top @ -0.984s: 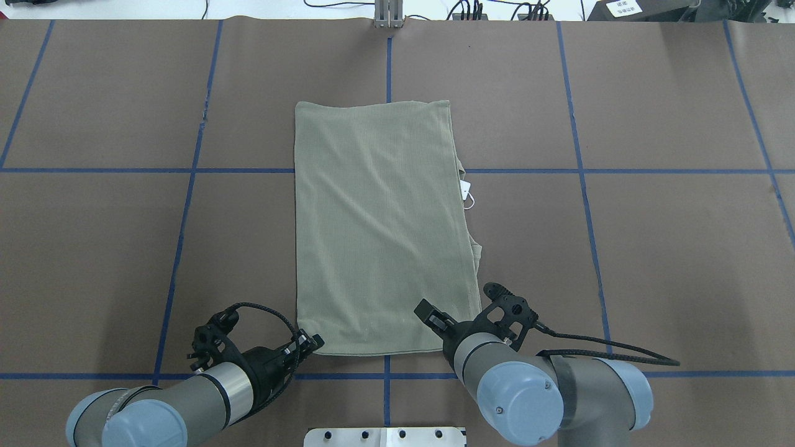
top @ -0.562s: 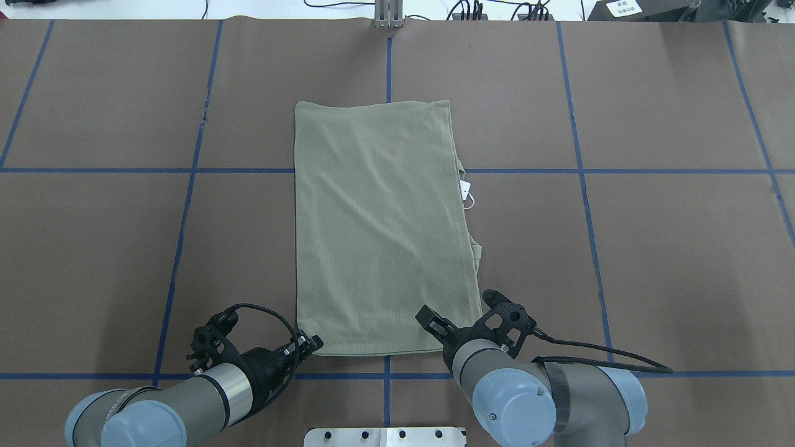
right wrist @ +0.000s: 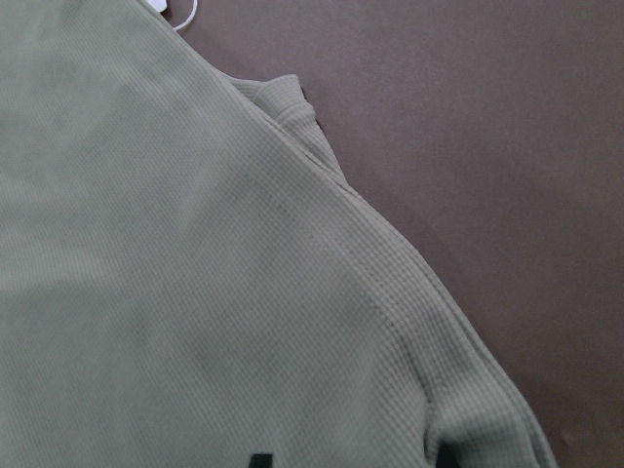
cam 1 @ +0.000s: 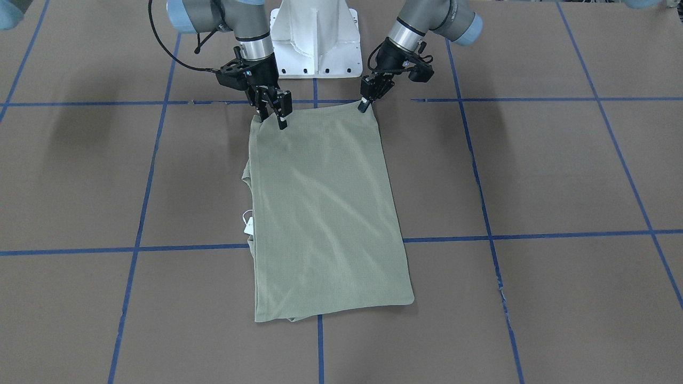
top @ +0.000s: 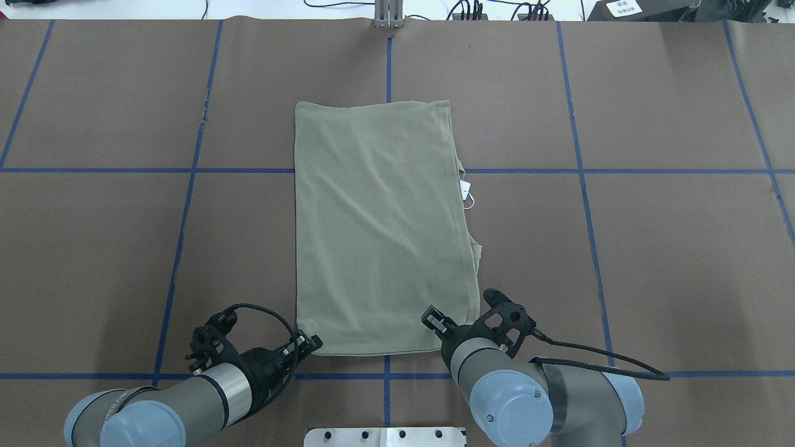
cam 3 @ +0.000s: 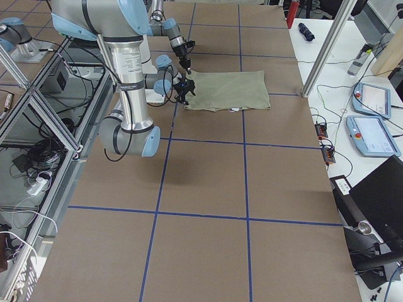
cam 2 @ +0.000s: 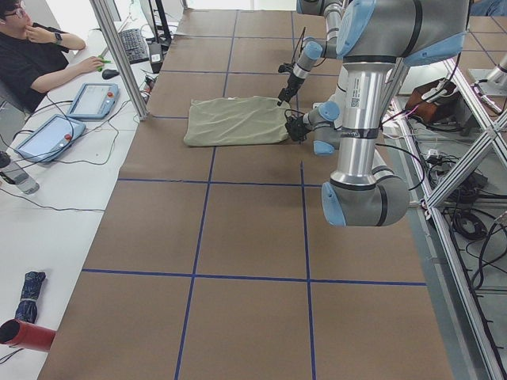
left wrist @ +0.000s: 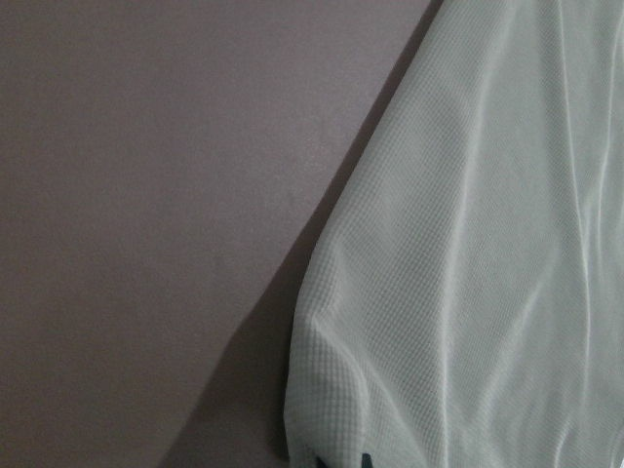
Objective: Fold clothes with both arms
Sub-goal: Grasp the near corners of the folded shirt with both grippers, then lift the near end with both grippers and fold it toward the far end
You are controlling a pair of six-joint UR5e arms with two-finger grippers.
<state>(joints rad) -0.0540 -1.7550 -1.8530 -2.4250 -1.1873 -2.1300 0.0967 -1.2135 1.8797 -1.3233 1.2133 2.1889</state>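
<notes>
The sage-green shirt (top: 379,230) lies folded in a long rectangle mid-table, its white hang tag (top: 466,187) poking out of the right edge. My left gripper (top: 308,343) is at the shirt's near left corner. In the left wrist view its fingertips (left wrist: 314,459) sit close together on the slightly raised corner of cloth (left wrist: 468,292). My right gripper (top: 435,323) is low over the near right corner. Its fingertips (right wrist: 258,458) are spread wide on the cloth (right wrist: 195,292) in the right wrist view. In the front view the left gripper (cam 1: 364,105) is narrow and the right gripper (cam 1: 273,117) is spread.
Brown table cover with blue tape lines (top: 186,186) surrounds the shirt. The white pedestal base (cam 1: 315,42) stands right behind both grippers. An operator (cam 2: 40,47) sits past the far table edge beside control tablets (cam 2: 91,99).
The right gripper has settled slightly closer over the shirt's near right corner. The left arm and the shirt have not moved.
</notes>
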